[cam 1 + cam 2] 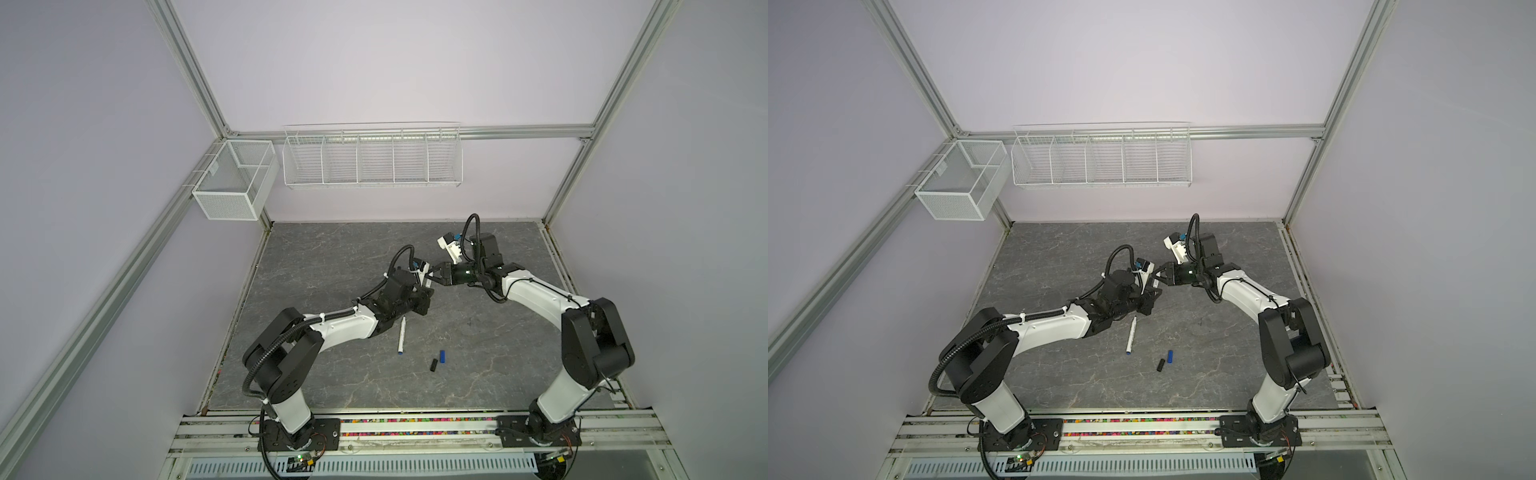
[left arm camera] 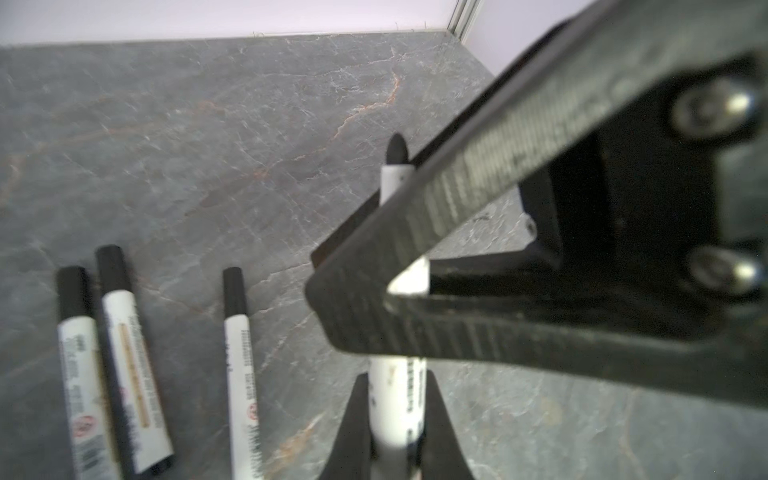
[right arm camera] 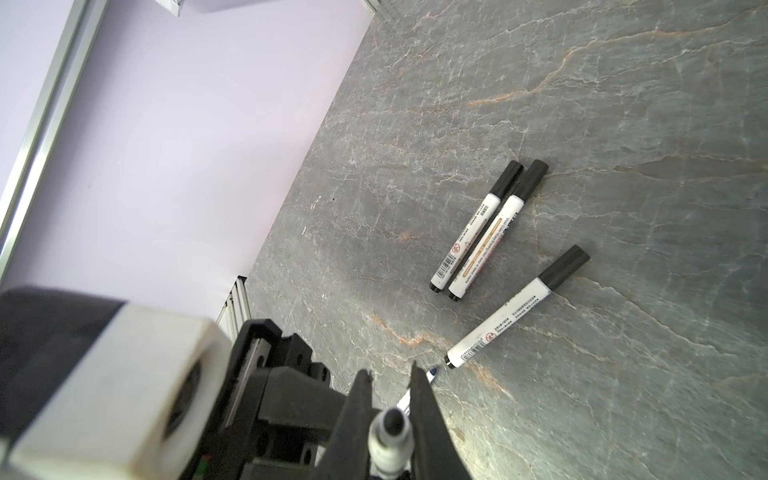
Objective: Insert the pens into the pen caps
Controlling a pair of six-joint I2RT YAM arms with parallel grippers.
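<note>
Three of the five pens seem finished. In the right wrist view a first capped pen [image 3: 473, 227] and a second capped pen [image 3: 496, 230] lie side by side and touching on the worktop [image 1: 332, 257]. A third capped pen [image 3: 514, 308] lies near them but apart. All three have a black cap on one end. I cannot find them in the top views; probably the arms hide them.

The fourth one is in work. The uncapped black pen [image 2: 399, 399] is held in the air above the middle of the worktop, with its dark tip bare. The left gripper [image 2: 397, 378] is closed on its white barrel. The right gripper [image 3: 390, 372] is closed on the same pen nearer to the tip, so both arms grip one pen at their meeting point. I judge this as a passing or re-gripping of the pen before the capping. Its likely partner, the black cap [image 1: 434, 365], lies free on the worktop nearer to the robot bases.

The fifth is not begun. The blue-ended pen [image 1: 402, 336] lies flat just beside the left arm. The blue cap [image 1: 443, 356] lies just beside the black cap, apart from that pen.

So two insertions are left, as far as I can judge.
</note>
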